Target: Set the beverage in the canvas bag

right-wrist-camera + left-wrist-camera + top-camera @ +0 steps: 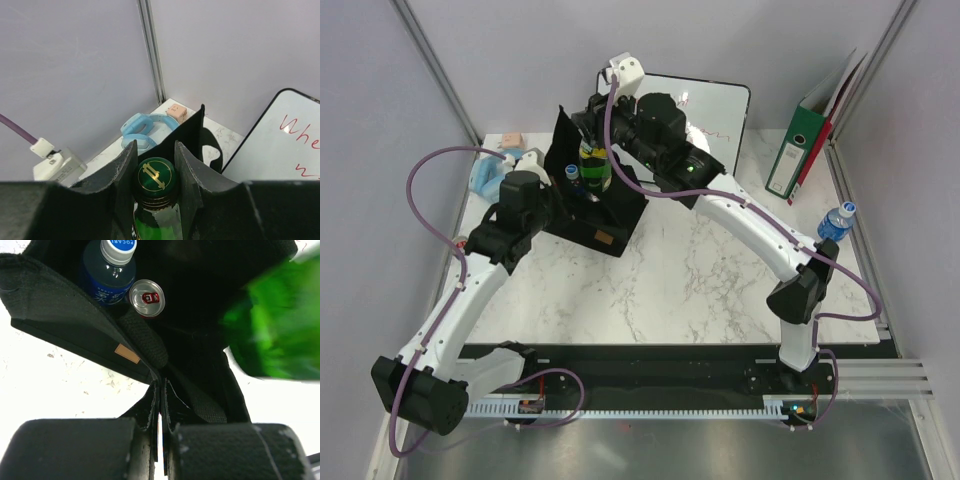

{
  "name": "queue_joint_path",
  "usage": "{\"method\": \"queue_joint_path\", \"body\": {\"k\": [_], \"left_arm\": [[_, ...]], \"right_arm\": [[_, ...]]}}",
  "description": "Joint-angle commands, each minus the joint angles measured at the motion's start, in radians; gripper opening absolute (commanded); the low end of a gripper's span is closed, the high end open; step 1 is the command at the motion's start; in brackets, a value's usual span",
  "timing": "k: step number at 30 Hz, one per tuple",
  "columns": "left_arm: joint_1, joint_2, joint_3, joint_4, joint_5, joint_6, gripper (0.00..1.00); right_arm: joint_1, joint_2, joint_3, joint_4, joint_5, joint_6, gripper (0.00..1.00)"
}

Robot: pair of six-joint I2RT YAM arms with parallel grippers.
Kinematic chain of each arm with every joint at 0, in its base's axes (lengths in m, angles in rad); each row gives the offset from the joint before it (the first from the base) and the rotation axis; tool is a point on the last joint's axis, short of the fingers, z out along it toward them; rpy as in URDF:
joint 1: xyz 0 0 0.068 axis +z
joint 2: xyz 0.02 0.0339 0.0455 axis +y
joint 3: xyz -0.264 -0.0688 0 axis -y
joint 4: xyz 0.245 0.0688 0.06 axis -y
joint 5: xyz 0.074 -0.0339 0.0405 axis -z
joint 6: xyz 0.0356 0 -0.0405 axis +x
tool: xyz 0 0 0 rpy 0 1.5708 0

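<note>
The black canvas bag [605, 210] stands open at the table's back left, its tan label [126, 354] facing front. Inside it I see a blue bottle [108, 272] and a can [146, 297]. My right gripper [155, 156] is shut on the neck of a green bottle [156, 177], holding it upright over the bag's opening [594, 163]. The bottle shows as a green blur in the left wrist view [272, 330]. My left gripper [161, 395] is shut on the bag's near rim, pinching the fabric.
Blue headphones [140, 131] and a small pink cube [175, 112] lie left of the bag at the back left. A whiteboard [715, 105] lies at the back. A green binder [800, 150] and a small water bottle [836, 222] stand on the right.
</note>
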State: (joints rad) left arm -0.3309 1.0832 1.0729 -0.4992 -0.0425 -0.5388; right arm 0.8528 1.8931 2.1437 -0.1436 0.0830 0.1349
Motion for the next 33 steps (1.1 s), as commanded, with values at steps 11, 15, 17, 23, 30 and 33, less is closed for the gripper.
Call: {"method": "queue_joint_path", "body": {"k": [11,15,17,23,30,33], "left_arm": [[0.001,-0.022,-0.001,0.01,0.038,-0.023,0.02],[0.001,-0.02,-0.011,0.01,0.038,-0.016,0.02],[0.001,-0.025,-0.013,0.01,0.038,-0.016,0.02],[0.001,-0.032,-0.011,0.008,0.038,-0.012,0.02],[0.0,-0.037,-0.013,0.008,0.038,-0.007,0.02],[0.0,-0.04,-0.011,0.008,0.038,-0.007,0.02]], "right_arm": [[0.002,0.129,0.057,0.388,-0.008,-0.032,0.0],[0.002,0.158,0.096,0.415,-0.017,-0.029,0.0],[0.002,0.17,0.114,0.43,-0.019,-0.032,0.0],[0.003,0.202,0.131,0.449,-0.023,-0.043,0.0],[0.0,0.221,0.131,0.463,-0.006,-0.086,0.0],[0.0,0.189,0.052,0.502,0.006,-0.112,0.0]]}}
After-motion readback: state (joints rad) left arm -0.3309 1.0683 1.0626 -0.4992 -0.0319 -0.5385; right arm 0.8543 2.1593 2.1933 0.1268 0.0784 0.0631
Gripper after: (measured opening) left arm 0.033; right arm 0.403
